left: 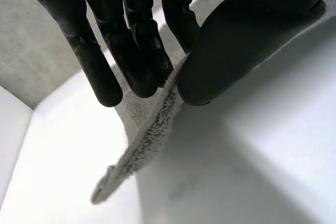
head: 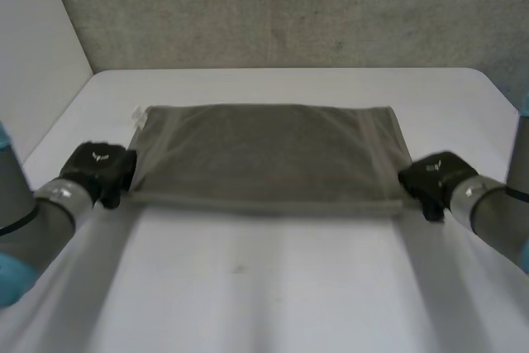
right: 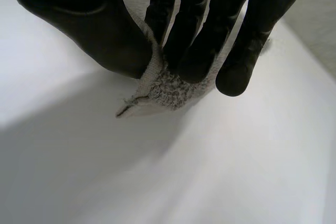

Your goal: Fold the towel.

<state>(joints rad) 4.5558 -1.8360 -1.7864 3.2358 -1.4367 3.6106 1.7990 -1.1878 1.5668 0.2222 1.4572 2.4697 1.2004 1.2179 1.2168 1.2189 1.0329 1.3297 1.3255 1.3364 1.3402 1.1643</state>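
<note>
White table [head: 273, 287] across the whole scene, with a grey speckled wall [head: 289, 6] along its far edge and a white side panel [head: 33, 55] on the left. In the middle is the grey towel [head: 264, 155], its near edge held up off the table — a wide rectangle, long edges running side to side.

The left arm [head: 33, 221] reaches in from the near left, the right arm [head: 504, 204] from the near right.

The left hand [head: 99, 167] is at the towel's near-left corner. In its wrist view, thumb and straight fingers [left: 100, 72] pinch the terry edge, and the cloth runs out past the fingertips.

The right hand [head: 434, 175] is at the near-right corner, clamping the cloth between thumb and fingers [right: 194, 51], with a frayed tip poking out beneath.

Labels now: a small white tag [head: 138, 115] sticks out at the towel's far-left corner, too small to read. Each hand carries a white emblem on its back — a mark, no letters legible.
</note>
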